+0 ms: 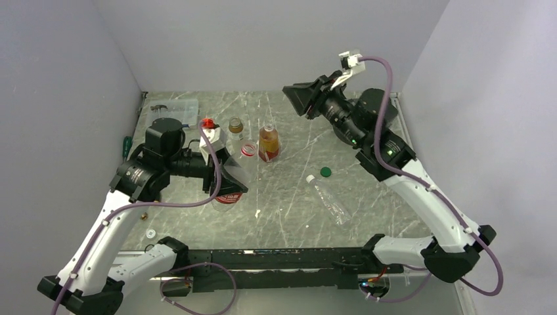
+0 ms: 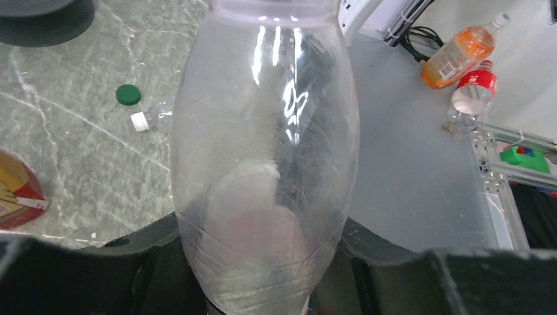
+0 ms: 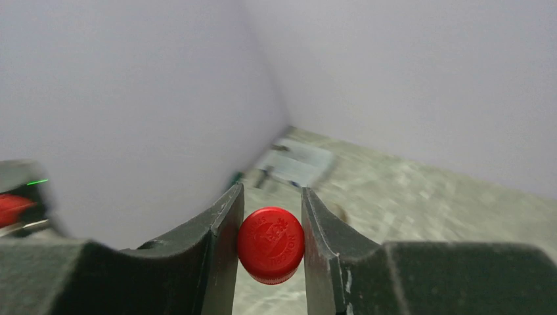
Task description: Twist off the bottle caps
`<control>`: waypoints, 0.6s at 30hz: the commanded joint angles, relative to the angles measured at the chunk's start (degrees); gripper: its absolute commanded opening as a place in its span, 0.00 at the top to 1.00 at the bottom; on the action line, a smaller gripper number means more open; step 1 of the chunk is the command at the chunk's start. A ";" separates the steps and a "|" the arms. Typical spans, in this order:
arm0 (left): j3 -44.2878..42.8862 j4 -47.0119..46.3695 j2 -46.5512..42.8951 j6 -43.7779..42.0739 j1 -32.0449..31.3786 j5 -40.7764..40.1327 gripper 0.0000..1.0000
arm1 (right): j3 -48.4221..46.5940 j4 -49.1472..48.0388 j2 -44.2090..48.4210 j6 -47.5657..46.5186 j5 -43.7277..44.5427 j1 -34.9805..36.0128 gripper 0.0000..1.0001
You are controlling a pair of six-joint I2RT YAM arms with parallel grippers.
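Over the surface [image 1: 289, 197], from above: left pincer [image 1: 230, 180] clamped on a clear bottle [image 1: 225, 199], right pincer [image 1: 297, 100] raised high at the back. Left wrist: the clear bottle [image 2: 263, 164] runs lengthwise straight out from its pincer. Right wrist: red cap [image 3: 270, 244] pinched by its rim, flat top facing the camera.

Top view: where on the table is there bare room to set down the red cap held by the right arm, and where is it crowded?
Bare table lies near the front edge, between the left arm's clear bottle and the lying bottle. More lies behind the green cap, right of the amber bottle. Crowded: back left, around the short bottle and plastic box.
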State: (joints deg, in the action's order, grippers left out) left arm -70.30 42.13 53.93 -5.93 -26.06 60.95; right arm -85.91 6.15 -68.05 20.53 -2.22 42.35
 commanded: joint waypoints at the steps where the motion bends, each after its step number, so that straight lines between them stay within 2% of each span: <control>1: 0.96 -0.65 -2.27 -3.62 0.14 -2.89 0.98 | 6.16 7.22 -2.80 0.69 16.45 -3.71 0.92; 4: 2.15 -1.16 -3.43 -4.43 0.14 -4.43 0.98 | 14.17 6.94 -3.74 2.82 20.99 -6.39 0.93; 8: 2.30 -0.18 -3.59 -5.30 0.14 -4.15 0.97 | 21.95 5.07 -6.83 6.04 20.45 -12.74 0.93; 12: 2.48 -0.35 -3.89 -5.11 0.18 -4.46 0.98 | 24.94 3.54 -13.70 7.30 19.28 -17.07 0.96; 18: 3.23 -1.23 -4.49 -4.29 0.14 -5.03 0.98 | 24.04 2.19 -23.21 7.25 20.91 -17.56 0.96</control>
State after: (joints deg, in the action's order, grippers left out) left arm -67.64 42.61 50.68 -9.82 -26.06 56.14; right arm -60.49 12.19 -88.05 26.68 16.64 24.45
